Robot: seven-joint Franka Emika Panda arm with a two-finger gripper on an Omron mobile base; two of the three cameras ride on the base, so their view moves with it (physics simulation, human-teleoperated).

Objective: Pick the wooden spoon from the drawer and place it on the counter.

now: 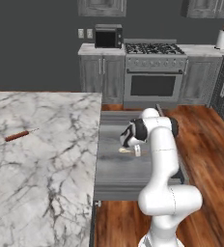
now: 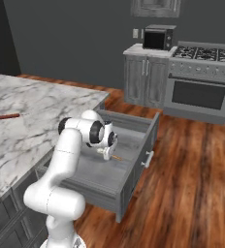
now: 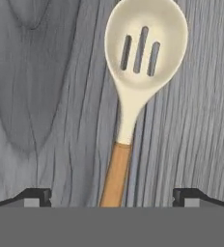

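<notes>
1. The counter (image 1: 41, 159) is a white marble slab with grey veining; both base views show a reddish-brown rod (image 1: 17, 136) lying on it, well apart from the drawer.
2. The drawer (image 2: 134, 167) stands pulled out from the counter's cabinets. The right base view shows its flat front panel and bar handle, while the left base view looks down onto its grey wood-grain floor.
3. The gripper (image 3: 112, 198) hangs low inside the drawer, its fingers spread wide with one dark tip on each side of the spoon's handle, touching nothing.
4. The wooden spoon (image 3: 133, 87) lies flat on the drawer floor. Only the hand view makes plain its pale slotted bowl and tan handle; in the base views it is a small pale sliver beside the hand, perhaps partly hidden by it.
</notes>
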